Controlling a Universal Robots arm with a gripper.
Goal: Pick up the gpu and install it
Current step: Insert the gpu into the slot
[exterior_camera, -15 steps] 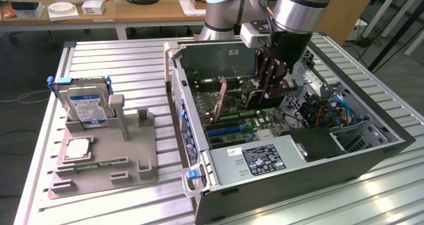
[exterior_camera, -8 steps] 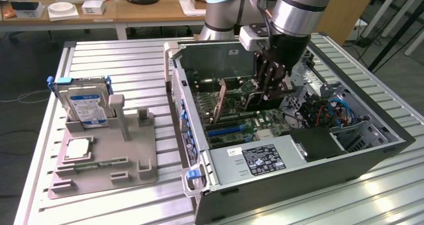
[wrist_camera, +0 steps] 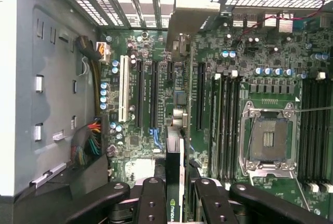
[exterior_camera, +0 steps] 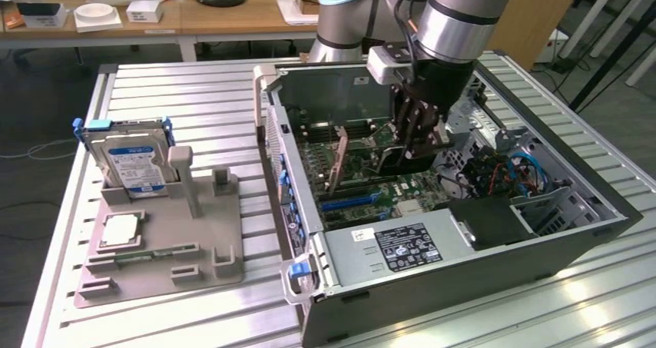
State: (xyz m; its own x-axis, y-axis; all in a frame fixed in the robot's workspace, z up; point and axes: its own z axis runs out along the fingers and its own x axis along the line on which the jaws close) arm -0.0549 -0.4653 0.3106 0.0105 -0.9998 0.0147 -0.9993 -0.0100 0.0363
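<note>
One thin black gpu card (wrist_camera: 174,154) is clamped edge-on between the black fingers of the end effector (wrist_camera: 178,195). It is inside the open grey metal computer case (exterior_camera: 462,302), held just above the green motherboard (wrist_camera: 234,47). Card edge faces the motherboard's long black expansion slots (wrist_camera: 200,96), presumably to line up its connector; looks not yet seated

Hard drive (exterior_camera: 134,167) upright in grey holder (exterior_camera: 210,260); perhaps a processor (exterior_camera: 120,229) beside.
</note>
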